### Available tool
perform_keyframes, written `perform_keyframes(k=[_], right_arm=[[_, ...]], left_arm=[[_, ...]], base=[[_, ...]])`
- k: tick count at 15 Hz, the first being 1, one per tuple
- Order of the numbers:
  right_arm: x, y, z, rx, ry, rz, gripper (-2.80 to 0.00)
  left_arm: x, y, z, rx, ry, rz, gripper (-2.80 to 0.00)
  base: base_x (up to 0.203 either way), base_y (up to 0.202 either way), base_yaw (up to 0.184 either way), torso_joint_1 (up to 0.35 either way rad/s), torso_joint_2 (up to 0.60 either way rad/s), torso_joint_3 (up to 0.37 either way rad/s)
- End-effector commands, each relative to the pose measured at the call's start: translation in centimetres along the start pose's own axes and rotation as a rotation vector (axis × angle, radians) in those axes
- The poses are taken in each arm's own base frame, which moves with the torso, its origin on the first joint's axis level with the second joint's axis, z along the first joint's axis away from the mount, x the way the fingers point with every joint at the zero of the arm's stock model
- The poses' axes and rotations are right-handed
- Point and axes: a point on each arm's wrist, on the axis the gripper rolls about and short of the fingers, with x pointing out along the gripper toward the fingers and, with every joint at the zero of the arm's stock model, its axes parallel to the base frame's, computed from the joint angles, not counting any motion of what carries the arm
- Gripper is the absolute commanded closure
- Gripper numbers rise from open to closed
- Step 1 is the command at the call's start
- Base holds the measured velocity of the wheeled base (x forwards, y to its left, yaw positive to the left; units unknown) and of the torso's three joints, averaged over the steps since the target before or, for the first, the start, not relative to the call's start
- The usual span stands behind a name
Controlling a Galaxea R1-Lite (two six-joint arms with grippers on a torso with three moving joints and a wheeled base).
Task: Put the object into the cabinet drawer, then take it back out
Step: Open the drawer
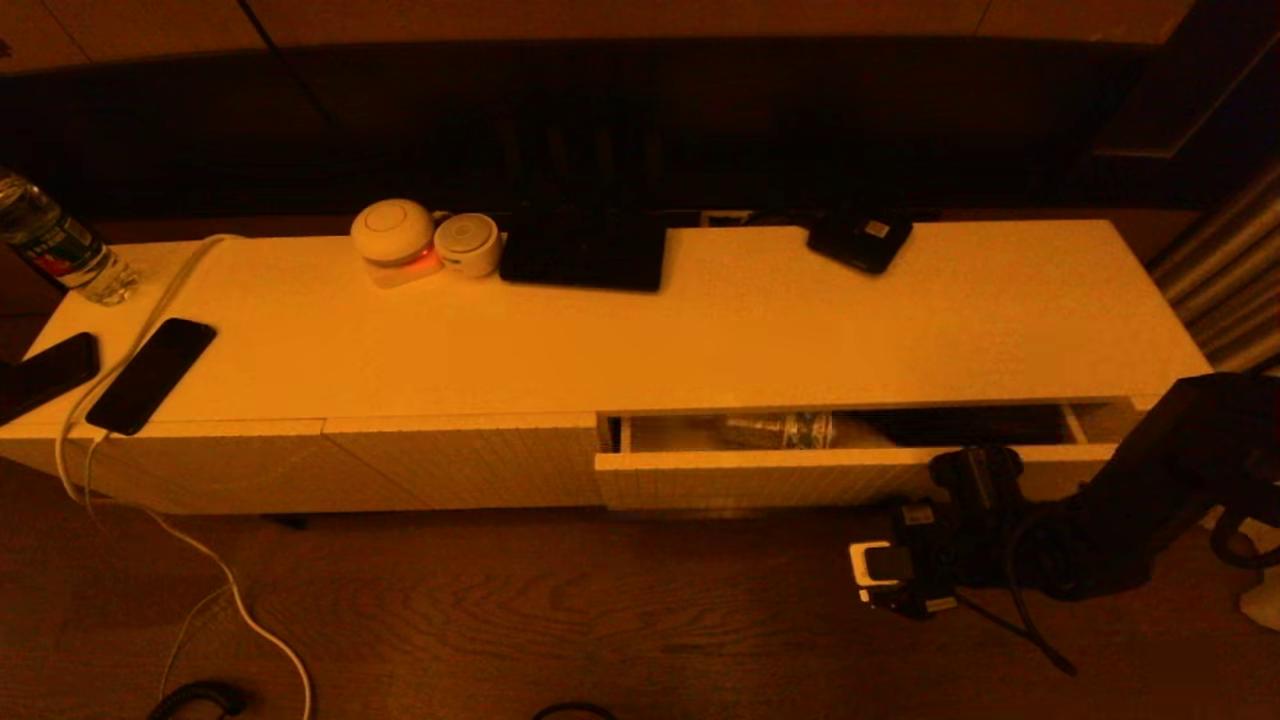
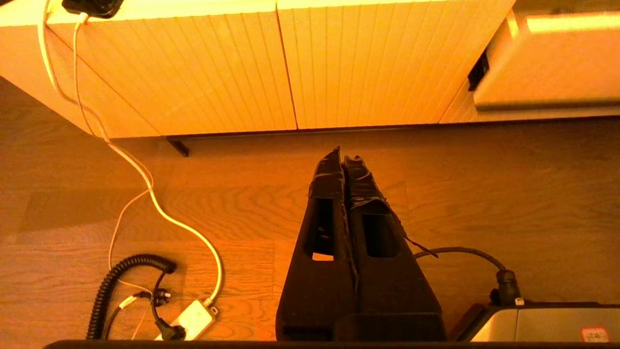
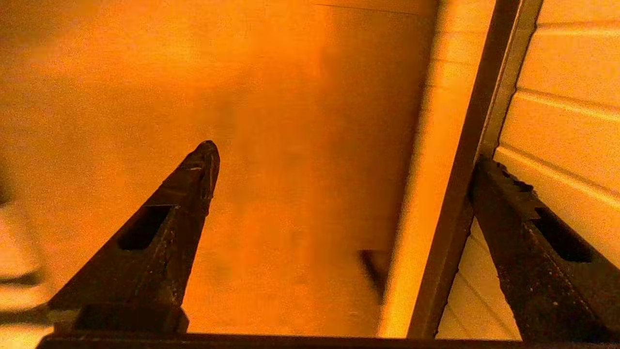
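The cabinet drawer (image 1: 850, 470) at the right end of the cabinet (image 1: 640, 330) stands partly pulled out, and inside it, toward the middle of the opening, lies what looks like a clear plastic water bottle (image 1: 780, 430) on its side, half under the cabinet's top. The right gripper (image 3: 339, 165) is at the drawer's front near its right end, jaws spread wide and holding nothing. In the right wrist view one finger lies against the ribbed front by the dark handle slot (image 3: 465, 184), while the other hangs free over the wooden floor. The left gripper (image 2: 344, 160) hangs parked low over the wooden floor (image 2: 484, 203) in front of the closed ribbed panels, jaws shut together and empty.

The bottle appears light, with thin walls that would give under a hard squeeze, and a smooth, rounded body likely to roll or slip. Whether it holds water cannot be told, so its weight is uncertain. The best hold is probably across the middle of the body, at the label, with the jaws closing gently from above. Since the cabinet top overhangs much of it, the drawer likely needs pulling further out first. Otherwise the gripper must reach in at a low angle, risking a knock against the counter edge.

A second bottle (image 1: 55, 245), two phones and a small round lamp (image 1: 395, 240) sit on the top, well away.
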Motion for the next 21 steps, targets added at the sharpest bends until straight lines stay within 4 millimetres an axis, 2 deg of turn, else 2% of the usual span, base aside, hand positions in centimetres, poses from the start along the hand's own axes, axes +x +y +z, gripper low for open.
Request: perform_keyframes(k=[1,4,8,11,12,13,17,19,21], right_arm=[[-1.1,0.2,0.5,-0.018,-0.010,-0.009,-2.80],[-2.4,0.9,1.0,-0.020,-0.014,0.005,-2.80],[-5.5,1.6,1.7,-0.027,-0.019,-0.010,-2.80],[-9.4,1.1,2.5,-0.027,-0.023,-0.078,-2.80],[-11.3,1.1,2.8,-0.029,-0.024,-0.101,-2.80],[-13.1,1.4,3.1,-0.027,-0.022,-0.107,0.00],[-20.5,3.8,4.0,0.048,-0.003,-0.142,0.00],[-22.9,4.9,4.6,0.243,0.006,-0.133,0.00],[-24.1,4.6,5.6,0.473,-0.018,-0.102,0.00]], left_arm=[[0.0,0.0,0.0,0.000,0.000,0.000,0.00],[0.0,0.0,0.0,0.000,0.000,0.000,0.00],[0.0,0.0,0.0,0.000,0.000,0.000,0.00],[0.0,0.0,0.0,0.000,0.000,0.000,0.00],[0.0,0.0,0.0,0.000,0.000,0.000,0.00],[0.0,0.0,0.0,0.000,0.000,0.000,0.00],[0.0,0.0,0.0,0.000,0.000,0.000,0.00],[0.0,0.0,0.0,0.000,0.000,0.000,0.00],[0.0,0.0,0.0,0.000,0.000,0.000,0.00]], base=[[0.000,0.000,0.000,0.000,0.00,0.000],[0.000,0.000,0.000,0.000,0.00,0.000],[0.000,0.000,0.000,0.000,0.00,0.000],[0.000,0.000,0.000,0.000,0.00,0.000],[0.000,0.000,0.000,0.000,0.00,0.000],[0.000,0.000,0.000,0.000,0.00,0.000],[0.000,0.000,0.000,0.000,0.00,0.000],[0.000,0.000,0.000,0.000,0.00,0.000],[0.000,0.000,0.000,0.000,0.00,0.000]])
